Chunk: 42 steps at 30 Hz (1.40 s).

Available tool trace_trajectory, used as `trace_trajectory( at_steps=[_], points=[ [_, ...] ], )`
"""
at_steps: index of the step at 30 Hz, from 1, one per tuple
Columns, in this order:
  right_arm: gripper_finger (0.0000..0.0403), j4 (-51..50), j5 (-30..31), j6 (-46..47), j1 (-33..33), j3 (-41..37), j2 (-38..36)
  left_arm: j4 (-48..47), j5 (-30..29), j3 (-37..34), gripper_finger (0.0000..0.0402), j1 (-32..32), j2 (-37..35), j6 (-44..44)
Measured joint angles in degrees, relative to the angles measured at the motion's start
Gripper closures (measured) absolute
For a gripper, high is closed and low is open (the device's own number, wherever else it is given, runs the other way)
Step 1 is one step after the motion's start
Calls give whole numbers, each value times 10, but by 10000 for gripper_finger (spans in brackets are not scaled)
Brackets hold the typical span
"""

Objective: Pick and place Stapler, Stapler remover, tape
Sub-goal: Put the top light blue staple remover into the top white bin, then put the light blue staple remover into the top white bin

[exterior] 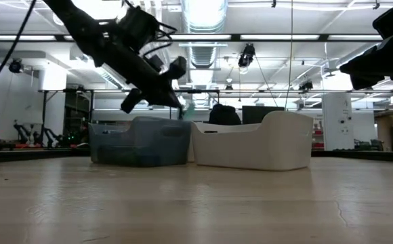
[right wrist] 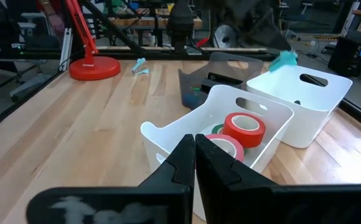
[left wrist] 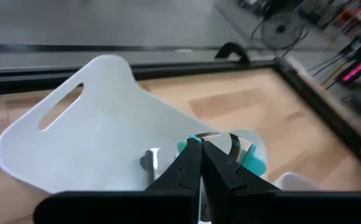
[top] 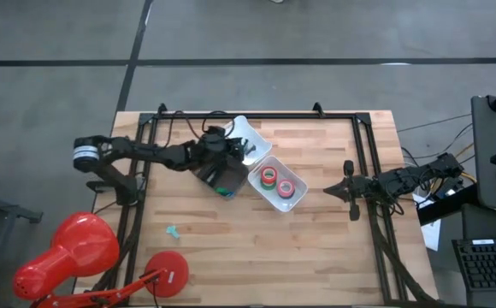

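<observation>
My left gripper [left wrist: 200, 155] hovers over the far white bin [top: 254, 137], shut on a teal staple remover [left wrist: 250, 160] with chrome claws. The right wrist view shows that remover [right wrist: 285, 60] lifted above the same bin [right wrist: 305, 106]. Red, pink and green tape rolls [right wrist: 243, 127] lie in the nearer white bin [top: 280, 185]. A dark grey bin [top: 218, 175] beside them holds dark and green-blue things; I cannot make out the stapler plainly. My right gripper [right wrist: 194, 149] waits shut over the table's right side [top: 349, 184]. My left gripper pinches the staple remover between its two fingers [left wrist: 187, 168], next to the chrome claws [left wrist: 227, 140]. The fingers slant down from the table's left. The remover is lifted clear above the far white bin's floor, its teal body sticking out beyond the fingertips.
A small teal object [top: 173, 231] lies on the wood near the left front. A red lamp's base [top: 169, 272] and shade [top: 68, 252] stand at the near left corner. A black frame [top: 256, 115] edges the table. Bare wood stretches between the bins and my right gripper.
</observation>
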Motion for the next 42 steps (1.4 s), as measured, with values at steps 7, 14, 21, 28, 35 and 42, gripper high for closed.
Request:
trace_trajectory(
  at_steps=[7,14,21,28,35,42],
  points=[
    [394,0,0,0,0,0,0,-46,-5,39,390,4,52,46],
    [394,0,0,0,0,0,0,-77,4,61,377,4,63,91],
    [394,0,0,0,0,0,0,-96,20,65,348,4,50,91],
    [394,0,0,0,0,0,0,-108,225,58,340,-15,-4,35],
    [394,0,0,0,0,0,0,-184,356,48,355,-120,-65,-13],
    [394,0,0,0,0,0,0,-297,279,48,370,-270,-112,-82]
  ],
)
